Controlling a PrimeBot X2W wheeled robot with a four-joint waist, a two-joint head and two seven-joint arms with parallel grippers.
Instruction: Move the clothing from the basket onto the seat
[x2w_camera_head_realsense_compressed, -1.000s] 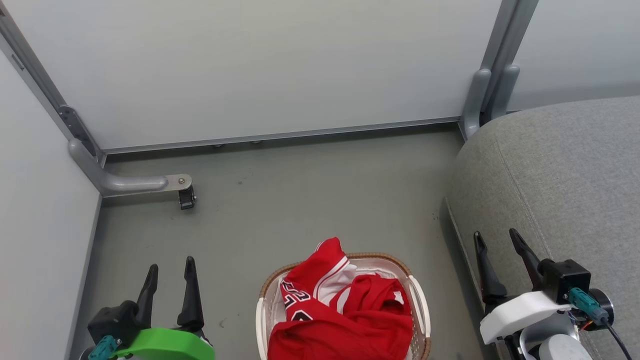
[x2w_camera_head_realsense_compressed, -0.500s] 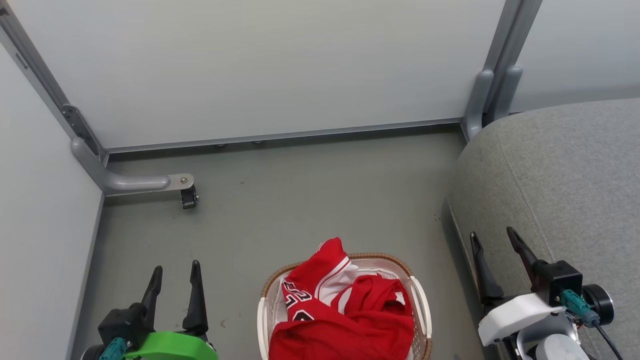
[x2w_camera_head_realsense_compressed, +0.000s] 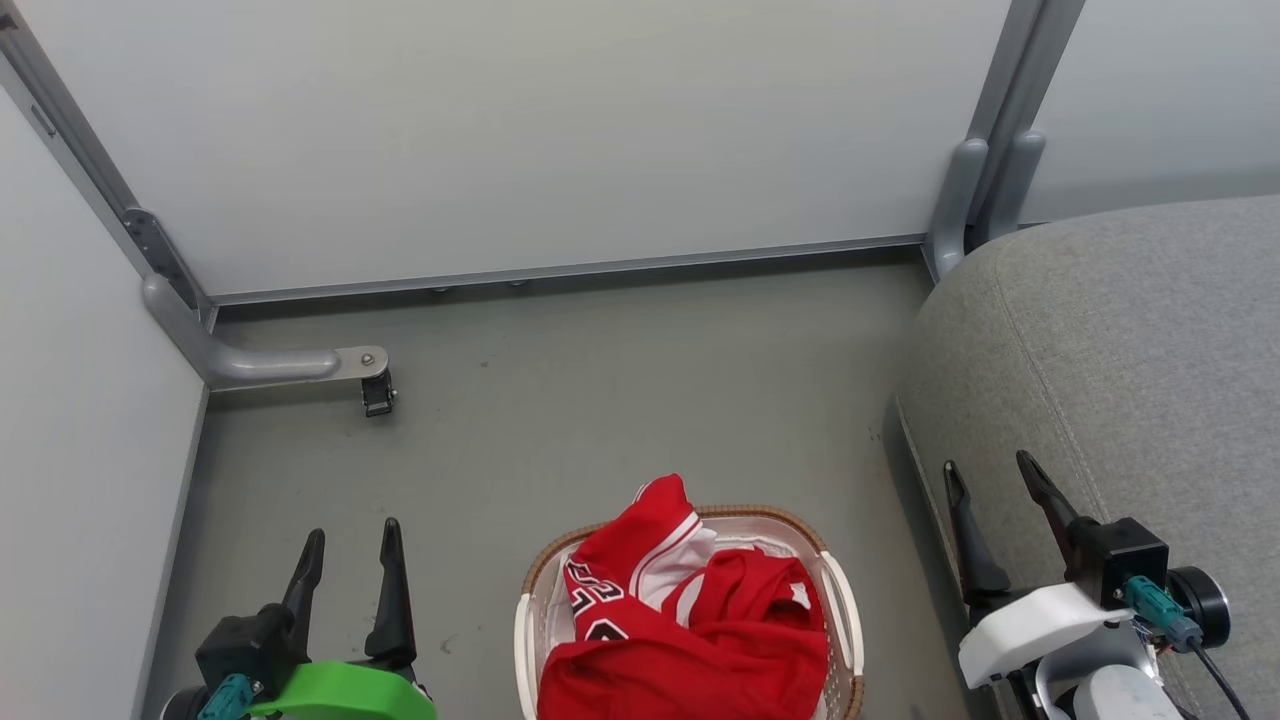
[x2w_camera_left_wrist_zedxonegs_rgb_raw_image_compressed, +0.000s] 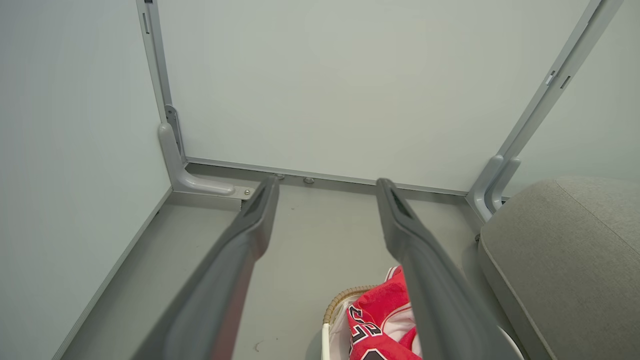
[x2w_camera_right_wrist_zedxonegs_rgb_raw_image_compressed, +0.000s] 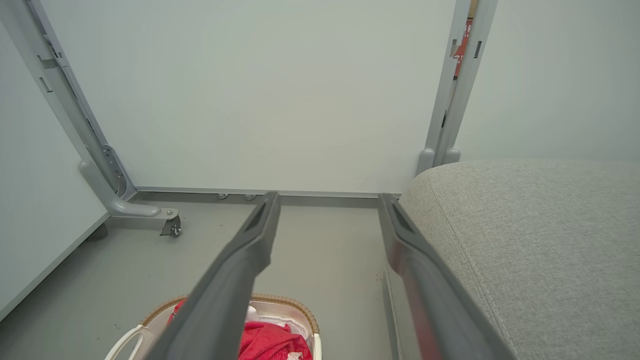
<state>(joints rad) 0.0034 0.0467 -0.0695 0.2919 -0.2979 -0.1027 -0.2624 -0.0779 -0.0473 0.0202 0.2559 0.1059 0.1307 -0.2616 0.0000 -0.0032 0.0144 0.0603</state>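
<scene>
The clothing (x2w_camera_head_realsense_compressed: 690, 625) lies heaped inside the basket (x2w_camera_head_realsense_compressed: 838, 590) and rises above the brown woven rim at the far side. The heap consists of two items. A red-and-white jersey with black-and-white lettering occupies the left part of the basket, with its upper fold standing over the far rim. A red-and-white piece occupies the right part. The basket stands on the grey floor (x2w_camera_head_realsense_compressed: 620, 400).

The left gripper (x2w_camera_head_realsense_compressed: 352, 532) hangs to the left of the basket, apart from it. Its two dark fingers are spread wide and grip nothing. The right gripper (x2w_camera_head_realsense_compressed: 988, 465) hangs to the right of the basket, also apart from it. Its fingers are likewise fully parted and empty. In the head view they stand in front of the near side of the seat (x2w_camera_head_realsense_compressed: 1120, 340).

The seat, a large grey upholstered cushion with a stitched seam, stands to the right of the basket, near it but not touching.

Beyond the basket, pale partition panels (x2w_camera_head_realsense_compressed: 520, 130) in grey metal frames close off the floor on the far side and on the left. A frame foot with a small black caster (x2w_camera_head_realsense_compressed: 376, 395) rests on the floor beyond the basket and to its left.
</scene>
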